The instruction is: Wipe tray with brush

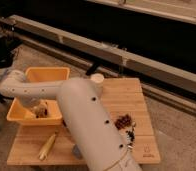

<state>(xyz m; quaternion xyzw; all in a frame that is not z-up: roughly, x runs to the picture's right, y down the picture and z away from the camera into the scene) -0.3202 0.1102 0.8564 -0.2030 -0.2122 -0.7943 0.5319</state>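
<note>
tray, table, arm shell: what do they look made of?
Tray: likely moulded plastic; even yellow-orange colour, smooth sloping walls.
Table: wood, pale unpainted finish; plank lines show.
Arm shell: hard plastic or painted metal, can't tell which; smooth matte off-white with small dark holes.
The tool sits low inside the tray.
</note>
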